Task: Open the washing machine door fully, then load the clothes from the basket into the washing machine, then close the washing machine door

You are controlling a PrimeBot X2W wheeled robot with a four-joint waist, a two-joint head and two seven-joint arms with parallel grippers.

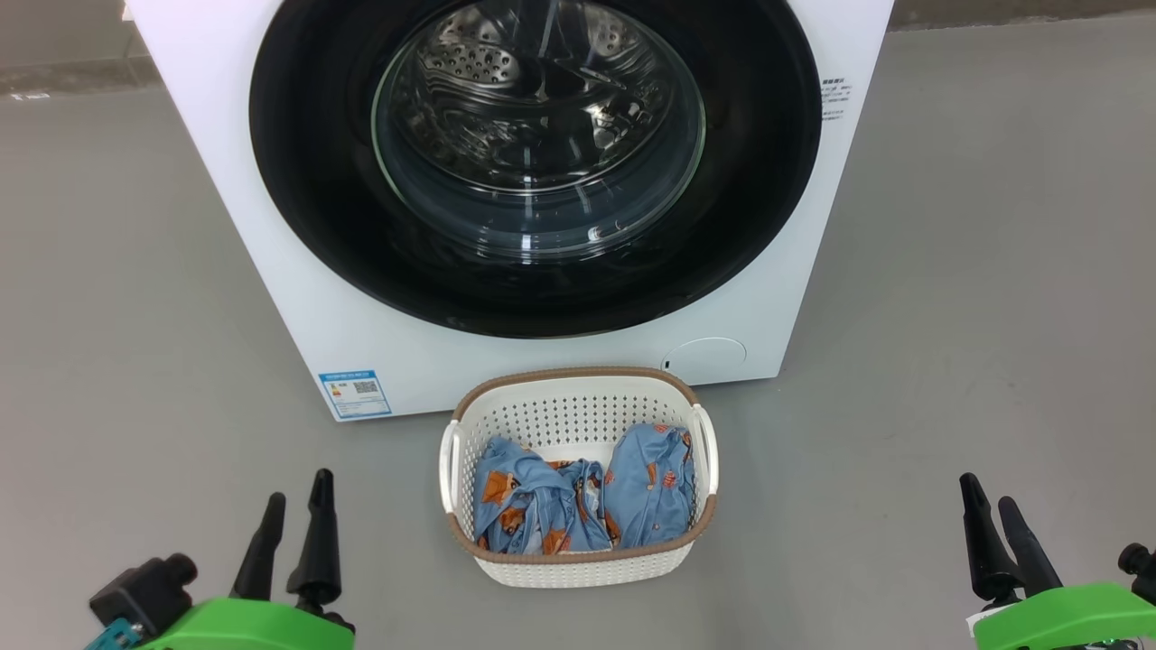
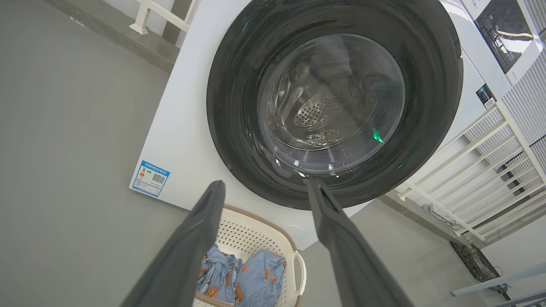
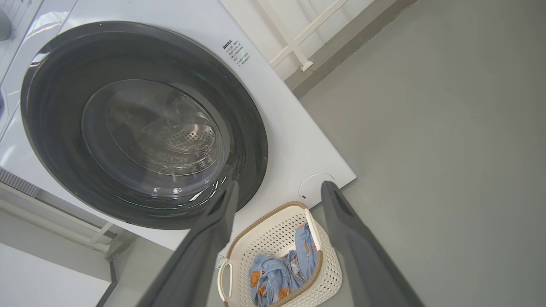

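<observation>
The white washing machine (image 1: pixel 271 271) stands straight ahead, its black-rimmed glass door (image 1: pixel 537 135) flush against the front. On the floor before it sits the cream basket (image 1: pixel 578 379) with light-blue printed clothes (image 1: pixel 582 501) inside. My left gripper (image 1: pixel 293 506) hovers open at the lower left, well left of the basket, nothing between its fingers. My right gripper (image 1: pixel 993 510) stands open at the lower right, far right of the basket. The left wrist view shows the door (image 2: pixel 332 102), basket (image 2: pixel 256 230) and clothes (image 2: pixel 243 277); the right wrist view shows the door (image 3: pixel 140 123), basket (image 3: pixel 277 230) and clothes (image 3: pixel 281 273).
Grey floor (image 1: pixel 975 271) spreads on both sides of the machine. A blue sticker (image 1: pixel 355 393) marks its lower left front, and a round cover (image 1: pixel 704 357) sits at the lower right. White railings (image 2: pixel 469 170) stand beside the machine.
</observation>
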